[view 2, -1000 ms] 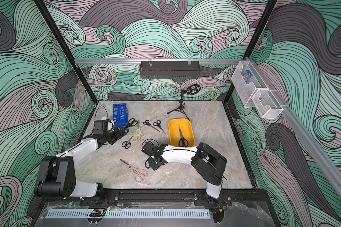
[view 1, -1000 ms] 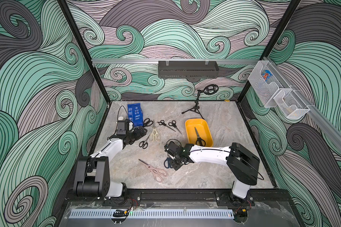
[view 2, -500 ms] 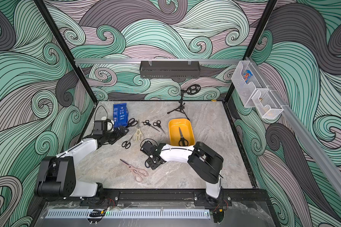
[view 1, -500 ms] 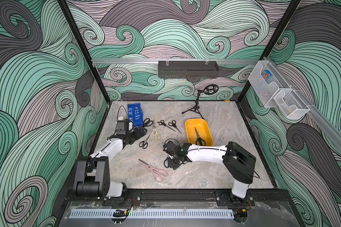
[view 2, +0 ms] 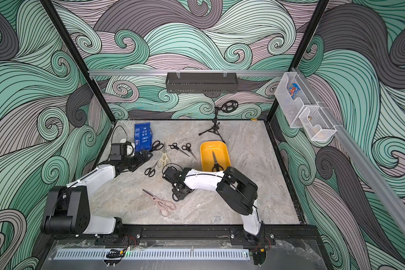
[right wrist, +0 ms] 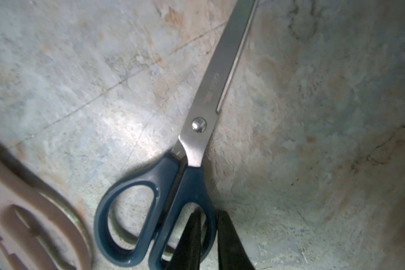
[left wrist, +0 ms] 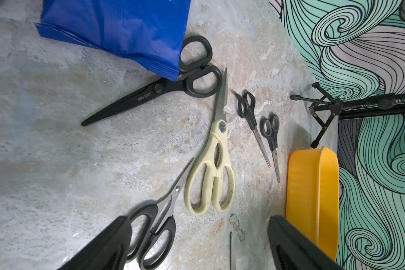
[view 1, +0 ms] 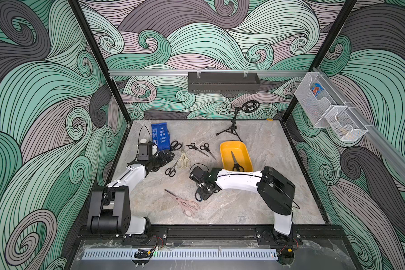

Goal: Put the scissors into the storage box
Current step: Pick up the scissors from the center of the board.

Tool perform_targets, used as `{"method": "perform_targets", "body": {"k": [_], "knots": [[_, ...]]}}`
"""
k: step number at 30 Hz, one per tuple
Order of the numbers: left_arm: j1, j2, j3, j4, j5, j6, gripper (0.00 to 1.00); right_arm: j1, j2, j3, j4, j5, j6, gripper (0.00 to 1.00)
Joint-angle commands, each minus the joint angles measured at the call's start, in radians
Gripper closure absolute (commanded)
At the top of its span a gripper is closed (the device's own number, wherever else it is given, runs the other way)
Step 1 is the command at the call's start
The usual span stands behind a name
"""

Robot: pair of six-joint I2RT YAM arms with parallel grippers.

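Right gripper (right wrist: 209,212) seemingly clamps blue scissors (right wrist: 198,131); overhead hidden.

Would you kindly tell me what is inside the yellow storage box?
One black-handled pair of scissors lies in the storage box, blades toward the far end. The right arm covers its near edge.

On the counter (view 1: 234,210), the storage box (view 1: 229,148) holds one pair of scissors (view 1: 236,163). Just left of the box lie two more pairs (view 1: 193,146), farther left the shears (view 1: 182,162) and a pouch (view 1: 160,139). Behind the box stands a tripod (view 1: 230,129). Before the box lies the near pair (right wrist: 208,93), and left of that the long pair (view 1: 181,201).
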Motion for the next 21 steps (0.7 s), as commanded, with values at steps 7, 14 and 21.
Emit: {"method": "perform_targets", "body": {"k": [7, 14, 21], "knots": [[0.011, -0.002, -0.005, 0.011, 0.014, -0.002, 0.05, -0.002, 0.073, 0.004, -0.065, 0.063, 0.002, 1.00], [0.012, -0.005, -0.005, 0.010, 0.014, -0.001, 0.05, -0.003, 0.007, 0.033, -0.063, 0.098, -0.005, 1.00], [0.013, -0.005, -0.006, 0.008, 0.017, 0.001, 0.05, -0.029, -0.081, 0.092, -0.065, 0.073, -0.038, 1.00]]}}
